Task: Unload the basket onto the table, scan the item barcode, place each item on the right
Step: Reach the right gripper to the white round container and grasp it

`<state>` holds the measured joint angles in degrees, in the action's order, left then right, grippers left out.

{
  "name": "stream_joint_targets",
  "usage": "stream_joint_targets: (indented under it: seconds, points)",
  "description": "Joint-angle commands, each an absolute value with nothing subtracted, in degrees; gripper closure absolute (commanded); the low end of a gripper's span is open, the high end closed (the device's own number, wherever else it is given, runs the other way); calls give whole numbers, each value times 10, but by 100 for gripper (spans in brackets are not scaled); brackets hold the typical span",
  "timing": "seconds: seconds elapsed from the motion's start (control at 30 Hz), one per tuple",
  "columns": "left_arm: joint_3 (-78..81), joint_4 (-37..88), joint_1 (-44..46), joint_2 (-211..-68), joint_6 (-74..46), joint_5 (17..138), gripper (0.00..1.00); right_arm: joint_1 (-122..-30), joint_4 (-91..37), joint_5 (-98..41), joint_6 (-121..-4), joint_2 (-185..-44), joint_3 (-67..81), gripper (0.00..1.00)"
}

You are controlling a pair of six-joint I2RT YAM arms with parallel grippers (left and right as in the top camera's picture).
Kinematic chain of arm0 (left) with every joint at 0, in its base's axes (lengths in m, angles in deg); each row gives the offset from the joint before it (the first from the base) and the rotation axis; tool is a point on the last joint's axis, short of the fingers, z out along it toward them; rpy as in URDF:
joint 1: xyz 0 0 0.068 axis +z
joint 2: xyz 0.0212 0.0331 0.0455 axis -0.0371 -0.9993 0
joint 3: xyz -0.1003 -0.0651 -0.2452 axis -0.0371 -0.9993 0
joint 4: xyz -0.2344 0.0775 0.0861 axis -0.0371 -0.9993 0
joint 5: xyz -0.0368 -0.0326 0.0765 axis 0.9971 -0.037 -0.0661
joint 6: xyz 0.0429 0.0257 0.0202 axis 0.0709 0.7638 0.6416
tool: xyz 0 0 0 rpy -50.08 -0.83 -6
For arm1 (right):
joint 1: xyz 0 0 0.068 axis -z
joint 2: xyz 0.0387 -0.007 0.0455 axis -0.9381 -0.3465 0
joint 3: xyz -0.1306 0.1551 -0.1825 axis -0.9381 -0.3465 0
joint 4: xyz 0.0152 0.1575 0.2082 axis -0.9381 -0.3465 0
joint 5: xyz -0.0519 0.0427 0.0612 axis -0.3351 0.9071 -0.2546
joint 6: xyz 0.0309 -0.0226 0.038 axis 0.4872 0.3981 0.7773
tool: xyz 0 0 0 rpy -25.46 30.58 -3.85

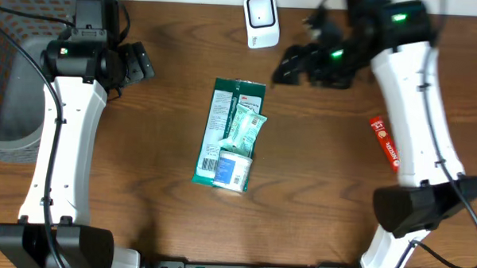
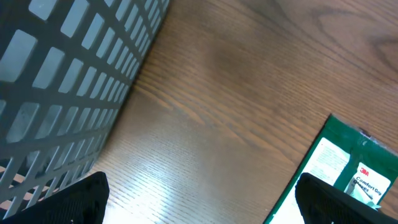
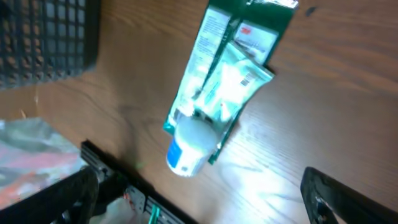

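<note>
left pincer [image 2: 208, 200] and right pincer [image 3: 205, 200] both apart — green packet [image 1: 225, 122] lies outside the basket [image 1: 18, 32].

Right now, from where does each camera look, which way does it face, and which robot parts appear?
Overhead: fixed above the table, facing straight down on the green 3M package, white scanner and mesh basket; both arms show, left gripper and right gripper open.
Left wrist: on the left arm, facing down at wood, basket wall and package corner; its fingertips fill the lower corners.
Right wrist: on the right arm, above the whole package; its fingertips show likewise.
Shared: all three see package and basket.
</note>
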<state>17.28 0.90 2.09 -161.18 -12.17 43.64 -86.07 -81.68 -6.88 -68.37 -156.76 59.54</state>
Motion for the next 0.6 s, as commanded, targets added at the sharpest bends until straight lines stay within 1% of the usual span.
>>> stream_joint_targets:
  seconds: [0.0, 0.3, 0.47, 0.57]
  points:
    - [169, 8, 24, -1616, -123, 431, 4, -927, -788, -113, -607, -1569, 544, 1]
    - [169, 8, 24, -1616, -123, 431, 4, -1056, -663, -155, -492, -1569, 391, 1]
    - [169, 8, 24, -1616, -123, 431, 4, -1100, -606, -175, -415, -1569, 313, 1]
    - [169, 8, 24, -1616, -123, 431, 4, -1115, -593, -201, -370, -1569, 280, 1]
